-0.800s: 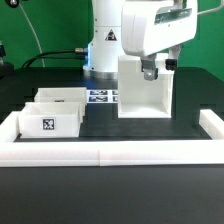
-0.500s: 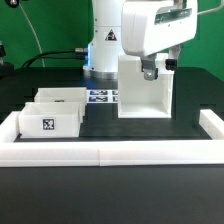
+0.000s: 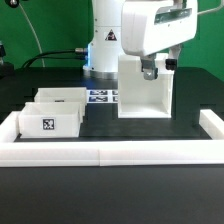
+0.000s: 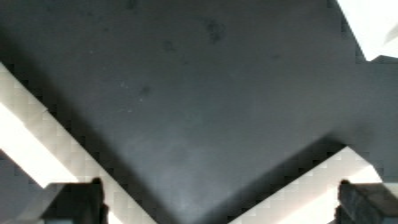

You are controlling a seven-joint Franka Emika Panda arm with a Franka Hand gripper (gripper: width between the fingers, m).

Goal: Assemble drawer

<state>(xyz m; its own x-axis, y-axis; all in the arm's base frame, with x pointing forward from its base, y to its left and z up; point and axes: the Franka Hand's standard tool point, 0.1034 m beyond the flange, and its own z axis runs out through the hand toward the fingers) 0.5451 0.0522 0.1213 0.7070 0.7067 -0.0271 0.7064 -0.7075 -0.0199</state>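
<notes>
exterior view: a matte black bench [image 3: 150, 135] fills the middle of the scene, bordered by a low white wall [image 3: 110, 153] along the near edge and up both sides. behind it hangs a green backdrop [image 3: 40, 30], with a dark cable [image 3: 55, 55] trailing across on the exterior view's left. the white arm [image 3: 150, 30] rises at the back of the bench.

the drawer lies in three loose parts. the housing [image 3: 145, 95] stands upright a little to the exterior view's right of centre, well apart from the trays. the front tray [image 3: 48, 122] sits near the wall on the exterior view's left, its square tag facing the camera. the rear tray [image 3: 62, 97] sits just behind it, close enough that i cannot tell whether they touch. the marker board [image 3: 100, 97] lies flat between the rear tray and the housing.

the claw [image 3: 150, 71] hangs at the housing's upper part, dark against the white plastic. from here i cannot tell whether it touches the housing.

wrist view: the claw [image 4: 217, 205] is spread wide, with nothing between its two dark fingertips [image 4: 71, 203], which show only at opposite corners of the picture. between them lies a dull, dark grey surface [image 4: 196, 100] with faint smudges. pale white bands [image 4: 27, 130] run slantwise on either side of it, forming a v. the bands are blurred, and i cannot tell what they belong to.
</notes>
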